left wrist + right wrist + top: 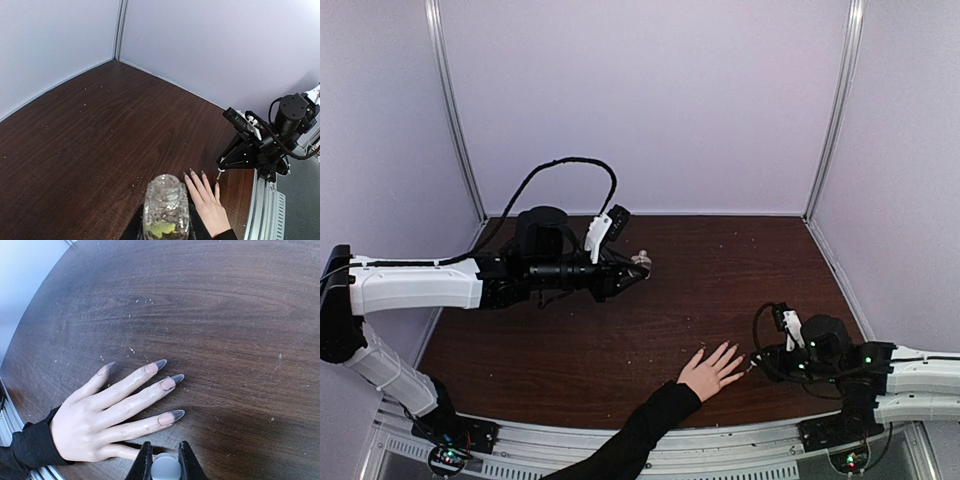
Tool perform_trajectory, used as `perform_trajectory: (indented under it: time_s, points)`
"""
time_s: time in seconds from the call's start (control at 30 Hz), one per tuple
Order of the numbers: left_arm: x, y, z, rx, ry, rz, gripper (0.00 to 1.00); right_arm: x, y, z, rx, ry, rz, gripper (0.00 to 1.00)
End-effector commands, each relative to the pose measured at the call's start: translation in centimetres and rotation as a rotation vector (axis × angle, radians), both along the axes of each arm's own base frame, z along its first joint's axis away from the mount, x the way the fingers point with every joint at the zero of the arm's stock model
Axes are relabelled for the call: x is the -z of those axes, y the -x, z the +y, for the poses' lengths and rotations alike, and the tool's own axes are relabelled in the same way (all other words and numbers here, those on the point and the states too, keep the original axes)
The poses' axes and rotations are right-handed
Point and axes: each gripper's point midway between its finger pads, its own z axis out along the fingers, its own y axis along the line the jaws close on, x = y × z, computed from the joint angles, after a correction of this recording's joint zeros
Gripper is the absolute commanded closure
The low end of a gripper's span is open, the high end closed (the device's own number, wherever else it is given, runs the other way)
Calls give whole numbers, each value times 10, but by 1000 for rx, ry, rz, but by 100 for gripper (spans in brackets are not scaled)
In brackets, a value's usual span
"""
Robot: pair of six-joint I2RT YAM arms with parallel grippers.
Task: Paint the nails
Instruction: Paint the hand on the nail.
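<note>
The right pincer [165, 461] is closed on a small pale cap [165, 469], judged to be the top of the polish brush. The bristles are hidden beneath it. It is held low, right at the finger of the hand [85, 425] that lies nearest it. That finger is mostly covered by the jaws, so it cannot be told whether its nail is being touched.

Four of the nails [177, 377] are in plain view beyond the pincer: long, pointed and greyish toward the tips, on fingers spread flat on the table [225, 315]. A black sleeve [25, 452] covers the wrist behind the hand.

For the stroke to be done well, the brush would best be drawn lightly from the base of the nail out to its point, in line with the finger. Skin on either side should be avoided. Pressure should be slight, since a living hand may flinch or shift. The grip on the cap should not be loosened, or the brush will twist.

Well apart from the hand, over the middle of the table, a glass bottle [167, 200] is gripped by the closed left pincer [632, 270]. It is best left out there, so that the way back for re-dipping is not crossed over the fingers.
</note>
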Motion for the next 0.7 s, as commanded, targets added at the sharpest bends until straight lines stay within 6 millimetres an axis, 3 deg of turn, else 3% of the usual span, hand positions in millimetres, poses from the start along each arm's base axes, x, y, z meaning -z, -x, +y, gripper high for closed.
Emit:
perform_trajectory:
  time_s: [0.0, 0.67]
  points:
    - [-16, -2, 0, -2, 51, -41, 100, -2, -1, -11, 44, 5, -25, 100]
    - [-16, -3, -2, 6, 56, -38, 100, -8, 6, 20, -112, -51, -44, 100]
